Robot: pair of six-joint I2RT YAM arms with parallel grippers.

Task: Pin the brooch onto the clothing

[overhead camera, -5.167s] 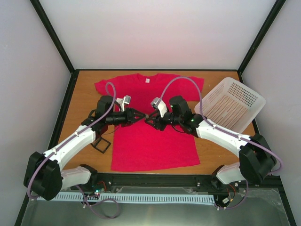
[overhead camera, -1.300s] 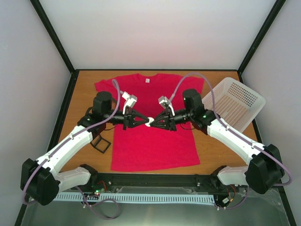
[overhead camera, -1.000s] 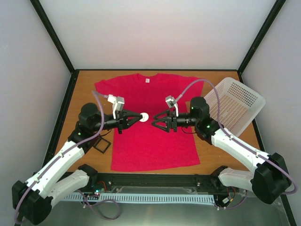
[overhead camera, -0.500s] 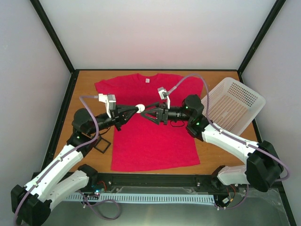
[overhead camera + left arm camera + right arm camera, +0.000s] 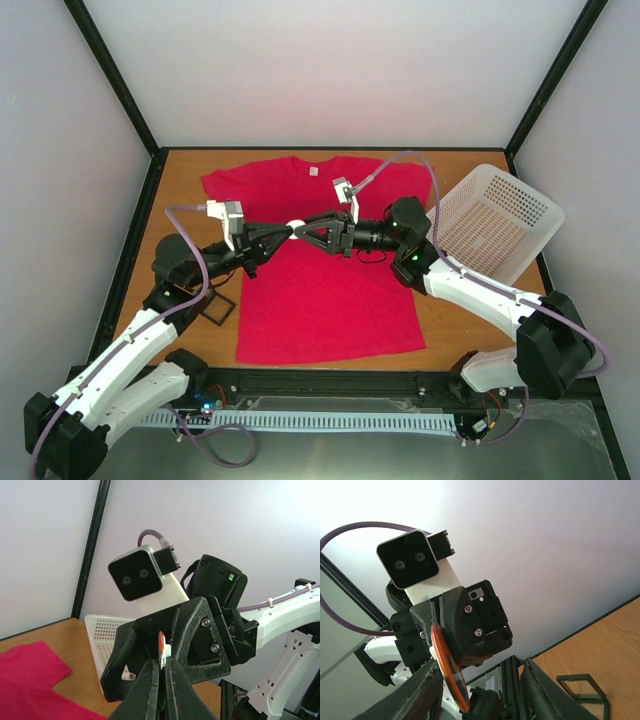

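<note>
The red T-shirt (image 5: 320, 260) lies flat on the table. My left gripper (image 5: 287, 230) is shut on the brooch (image 5: 296, 226), a small round pale disc held edge-on above the shirt's chest. In the left wrist view the brooch (image 5: 161, 650) sticks up between my closed fingertips (image 5: 156, 672). My right gripper (image 5: 306, 229) faces the left one, open, its fingers either side of the brooch. In the right wrist view the brooch (image 5: 448, 666) shows its orange face, close to my left-hand finger (image 5: 422, 692); the other finger (image 5: 547, 690) stands well apart.
A white perforated basket (image 5: 495, 220) sits tilted at the table's right edge and also shows in the left wrist view (image 5: 102, 635). A small black frame-like case (image 5: 215, 308) lies left of the shirt and shows in the right wrist view (image 5: 582, 690). Black frame posts stand at the back corners.
The left gripper closed on the brooch and drew away from the right one. Both then rose, and the right gripper has moved left until its open fingers flank the brooch.
</note>
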